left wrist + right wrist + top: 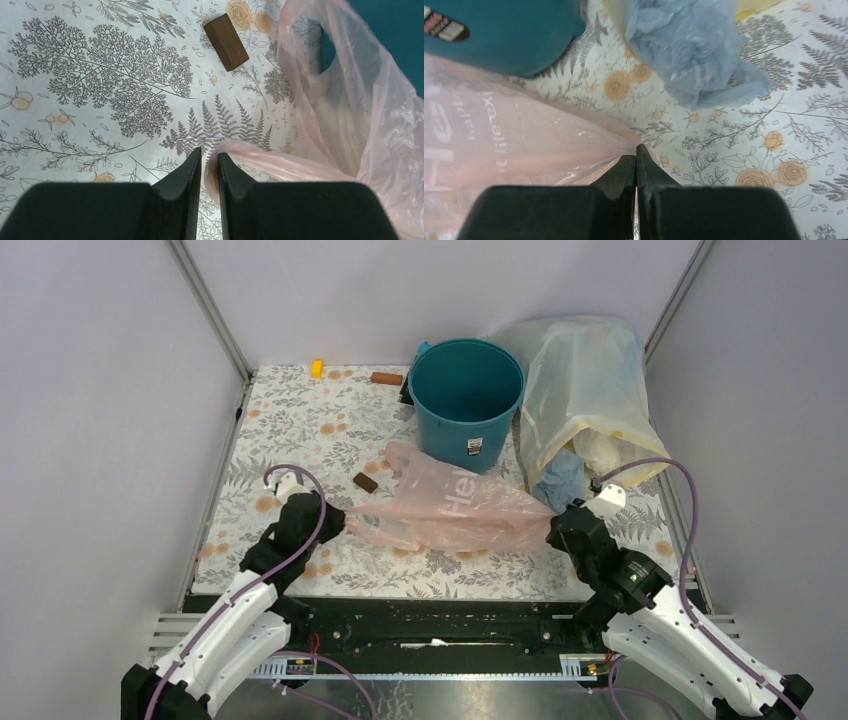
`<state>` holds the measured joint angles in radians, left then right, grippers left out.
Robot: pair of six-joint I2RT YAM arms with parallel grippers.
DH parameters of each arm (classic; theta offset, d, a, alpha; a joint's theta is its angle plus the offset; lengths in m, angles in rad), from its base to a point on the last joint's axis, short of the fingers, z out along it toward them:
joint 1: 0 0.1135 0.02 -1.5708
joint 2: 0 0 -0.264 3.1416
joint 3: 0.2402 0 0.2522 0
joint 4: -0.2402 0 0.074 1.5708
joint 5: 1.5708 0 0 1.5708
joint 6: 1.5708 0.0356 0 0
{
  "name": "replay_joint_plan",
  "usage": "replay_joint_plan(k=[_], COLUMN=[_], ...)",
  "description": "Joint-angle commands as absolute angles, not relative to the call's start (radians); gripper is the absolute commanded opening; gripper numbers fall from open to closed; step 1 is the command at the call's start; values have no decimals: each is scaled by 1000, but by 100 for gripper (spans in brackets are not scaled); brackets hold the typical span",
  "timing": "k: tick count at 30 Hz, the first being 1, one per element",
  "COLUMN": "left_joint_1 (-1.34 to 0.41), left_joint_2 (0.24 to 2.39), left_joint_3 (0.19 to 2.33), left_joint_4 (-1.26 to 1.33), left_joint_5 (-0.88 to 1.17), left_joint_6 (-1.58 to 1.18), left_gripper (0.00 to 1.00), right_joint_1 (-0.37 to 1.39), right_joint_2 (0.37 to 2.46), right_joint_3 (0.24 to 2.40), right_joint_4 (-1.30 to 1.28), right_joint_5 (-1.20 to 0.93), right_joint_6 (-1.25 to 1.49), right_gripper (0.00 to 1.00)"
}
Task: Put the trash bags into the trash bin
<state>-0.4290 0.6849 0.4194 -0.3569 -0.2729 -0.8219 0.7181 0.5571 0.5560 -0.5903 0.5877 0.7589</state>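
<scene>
Here, pink trash bag (450,505) pinched in right hand (636,152), trash bin (466,390) beyond.

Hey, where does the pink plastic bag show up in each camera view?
Top external: pink bag lies at centre, just below the trash bin.
Left wrist: fills the right side.
Right wrist: fills the left side.
Shared landmark: the trash bin, top-right corner in left wrist, top-left in right wrist.

We see the round teal plastic bin (467,390) upright & open, white sticker (475,447) facing us. A pink translucent plastic bag (450,505) lies flat, stretched L-R just in front. A big yellowish translucent bag (585,390) slumps against the bin's right side, w/ a crumpled blue bag (562,480) at its foot.
</scene>
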Motion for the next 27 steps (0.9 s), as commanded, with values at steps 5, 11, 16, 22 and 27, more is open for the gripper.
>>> replay_joint_plan(k=[5,11,16,22,27], left_joint_1=[-357,-357,-357,-359,-359], left_joint_2=[607,590,629,615,559], left_joint_3=[387,366,349,411,484], left_joint_4=[-319,-206,-58,-44,-144], left_joint_5=[-186,31,328,439,394], left_joint_6=[-889,-800,-797,-814,-813], left_gripper=[17,17,0,0,0], right_joint_1=[723,722,723,723,722], right_joint_2=[533,550,566,655,704], right_joint_3=[600,592,601,688,742], right_joint_4=[-664,-562,-455,-492,-597], right_joint_5=[804,655,391,333,551], right_joint_6=[863,709,557,529,690], right_gripper=[5,32,83,93,100])
